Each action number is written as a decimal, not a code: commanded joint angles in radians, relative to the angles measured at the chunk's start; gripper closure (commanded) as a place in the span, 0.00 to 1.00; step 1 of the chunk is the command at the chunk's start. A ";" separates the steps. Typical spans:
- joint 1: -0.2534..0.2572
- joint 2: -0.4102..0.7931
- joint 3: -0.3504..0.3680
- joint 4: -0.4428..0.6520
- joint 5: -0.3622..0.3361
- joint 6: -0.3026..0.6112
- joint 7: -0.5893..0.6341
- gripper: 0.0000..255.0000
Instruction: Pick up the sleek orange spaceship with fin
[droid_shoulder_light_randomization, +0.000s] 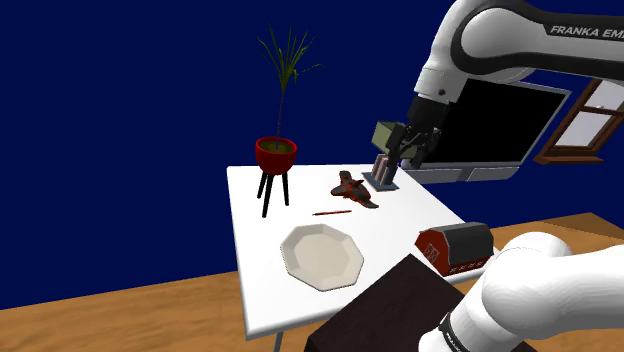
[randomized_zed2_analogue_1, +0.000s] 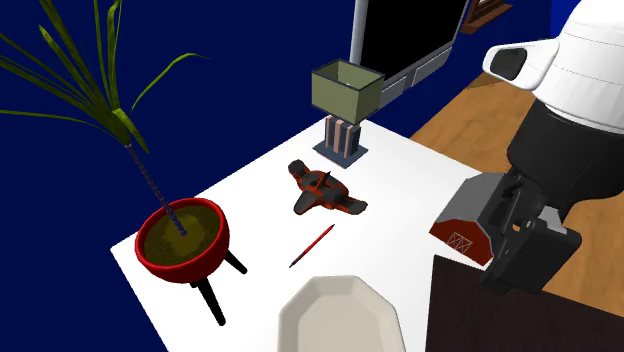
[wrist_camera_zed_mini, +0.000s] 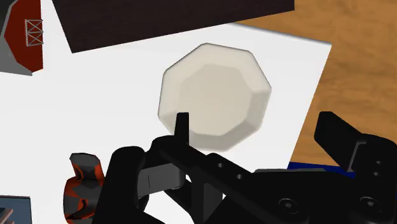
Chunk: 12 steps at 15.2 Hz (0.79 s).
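The dark, orange-red spaceship (droid_shoulder_light_randomization: 352, 188) lies flat on the white table (droid_shoulder_light_randomization: 262, 262), untouched.

shoulder: high by the stand (droid_shoulder_light_randomization: 385, 305), faces 10 o'clock over the bench (droid_shoulder_light_randomization: 255, 260) | second: nearer, lower, same side | wrist: looks down | all see the plate (droid_shoulder_light_randomization: 322, 257)

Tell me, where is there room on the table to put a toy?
Bare table shows between the spaceship and the red barn, and between the red pot and the spaceship. Crowded where the red stick lies between spaceship and plate.
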 joint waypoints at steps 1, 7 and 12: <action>0.000 0.000 0.000 0.000 0.000 0.000 0.000 0.00; 0.010 0.125 -0.111 -0.028 -0.117 0.116 -0.251 0.00; 0.022 0.273 -0.196 -0.011 -0.195 0.229 -0.449 0.00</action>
